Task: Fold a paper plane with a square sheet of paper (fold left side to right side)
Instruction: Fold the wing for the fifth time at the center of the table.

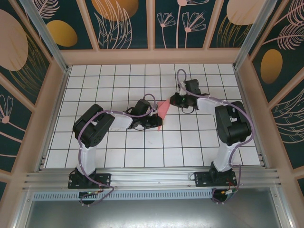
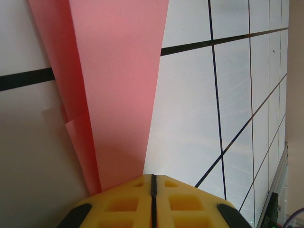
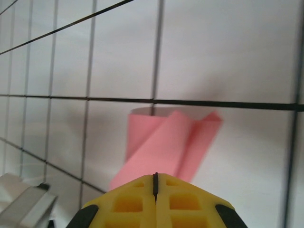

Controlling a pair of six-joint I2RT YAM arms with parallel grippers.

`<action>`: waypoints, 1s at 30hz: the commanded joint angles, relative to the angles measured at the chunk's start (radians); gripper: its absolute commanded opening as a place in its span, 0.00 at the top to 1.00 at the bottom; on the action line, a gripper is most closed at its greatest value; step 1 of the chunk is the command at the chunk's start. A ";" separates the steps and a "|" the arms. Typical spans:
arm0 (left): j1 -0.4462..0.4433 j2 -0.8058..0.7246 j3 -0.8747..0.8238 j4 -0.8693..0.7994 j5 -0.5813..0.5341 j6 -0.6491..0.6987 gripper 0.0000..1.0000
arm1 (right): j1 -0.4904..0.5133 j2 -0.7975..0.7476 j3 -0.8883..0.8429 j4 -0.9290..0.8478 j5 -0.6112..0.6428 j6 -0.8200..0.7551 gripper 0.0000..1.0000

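The left gripper (image 1: 156,124) is being seen from above with its tips set against the near end of the paper plane (image 1: 163,110). The plane is slanting away ahead of it toward the right gripper (image 1: 175,101). The 2 grippers are being pointed at each other across the coral paper over the gridded table (image 1: 118,142), apparently so that each end is being controlled while a crease is being worked.

From the left wrist, the left gripper (image 2: 153,183) is being shown closed, its 2 yellow pads meeting in 1 seam. The narrow end of the paper plane (image 2: 118,85) is being pinched there, and the paper is widening away ahead of the tips, with layered folds lying along its left edge.

From the right wrist, the right gripper (image 3: 155,178) is being shown fully closed too. The paper plane (image 3: 161,142) is starting directly at its tips and is being raised off the table, with a shadow being cast behind it. A pinch on that end is therefore being judged likely, probably to hold the paper taut.
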 commanded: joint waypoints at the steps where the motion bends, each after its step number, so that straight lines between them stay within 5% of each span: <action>1: -0.026 0.051 -0.021 -0.114 -0.022 0.017 0.88 | 0.040 0.036 0.001 0.055 -0.042 0.021 1.00; 14: -0.027 0.048 -0.021 -0.118 -0.024 0.017 0.88 | 0.013 0.220 0.169 -0.061 0.110 -0.059 1.00; 30: -0.028 0.048 -0.021 -0.116 -0.020 0.018 0.89 | -0.083 0.269 0.240 -0.062 0.106 -0.082 1.00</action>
